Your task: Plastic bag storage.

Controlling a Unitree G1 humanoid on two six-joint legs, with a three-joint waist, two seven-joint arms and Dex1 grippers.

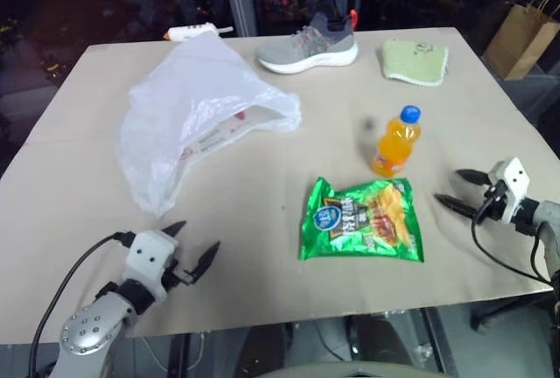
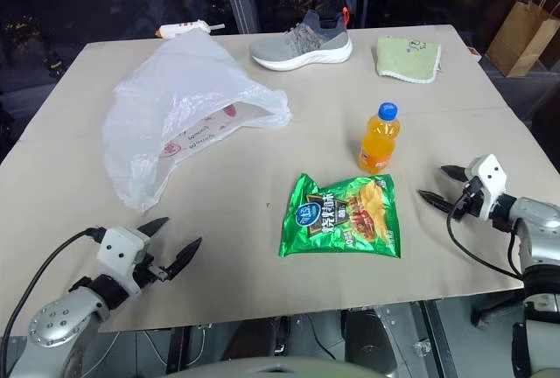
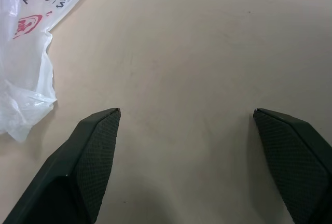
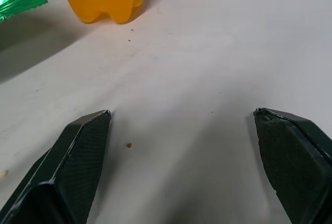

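Beige table (image 1: 262,308) carries the bag (image 1: 188,115) slumped at far left. Left gripper (image 1: 194,247) and right gripper (image 1: 458,190) rest spread, empty. Thin film could slip a pinch, or snag the shoe (image 1: 308,45).

plastic bag (image 1: 188,111) just ahead of left claw (image 1: 194,248) | snack packet (image 1: 363,220) between both claws | bottle (image 1: 395,141) ahead-left of right claw (image 1: 457,190) | all on desk (image 1: 262,290)
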